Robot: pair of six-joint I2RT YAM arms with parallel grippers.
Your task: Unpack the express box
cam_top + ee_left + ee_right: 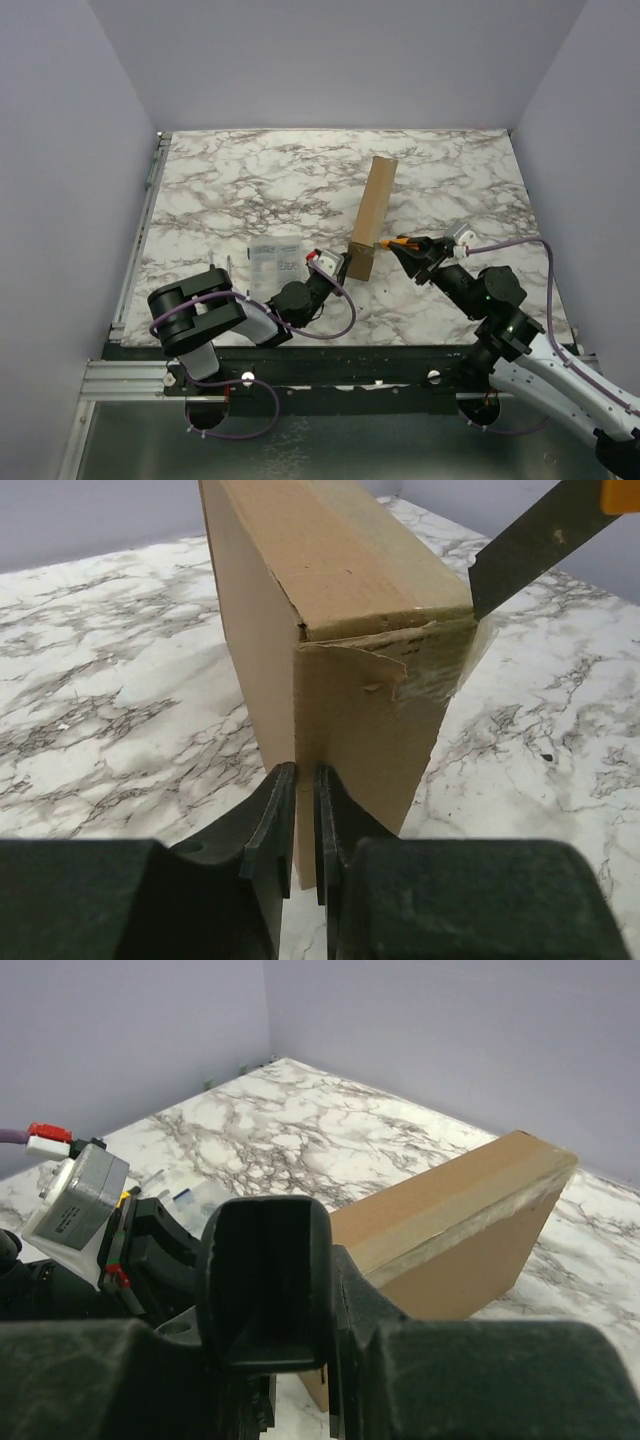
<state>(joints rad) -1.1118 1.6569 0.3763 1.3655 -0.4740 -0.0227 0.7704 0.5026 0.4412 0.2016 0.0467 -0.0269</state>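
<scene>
- Progress: early. The express box [372,215] is shut and nothing is out of it yet.
- Box location: mid-bench [230,190], stood up on one long narrow edge, running from near the arms toward the far wall. A clear case [275,262] lies flat just left of its near end.
- Tape [440,665] across the near end looks wrinkled and partly lifted at the corner, and the end flap edge is creased. My read is the seal is being worked, not yet broken.
- Left to do, as I judge it: clear the tape, swing the lid open, take out the contents.
- Left fingers [275,820]: almost closed with only a thin slit, low on the box's near vertical edge. Can't tell if cardboard is nipped in the slit or they just sit against it.
- Right fingers [520,545]: holding an orange utility knife, its dark blade touching the taped top corner of the near end. They are nearly closed, stopped on the knife.
- Top view only: overall layout, both arms converging on the near end from either side, and the clear case.
- Left wrist only: tape condition, the flap crease, the blade's contact point.
- Right wrist only: the long top edge, with a pale tape strip running along it. Its own fingers block the near end, so there is no contact detail.
</scene>
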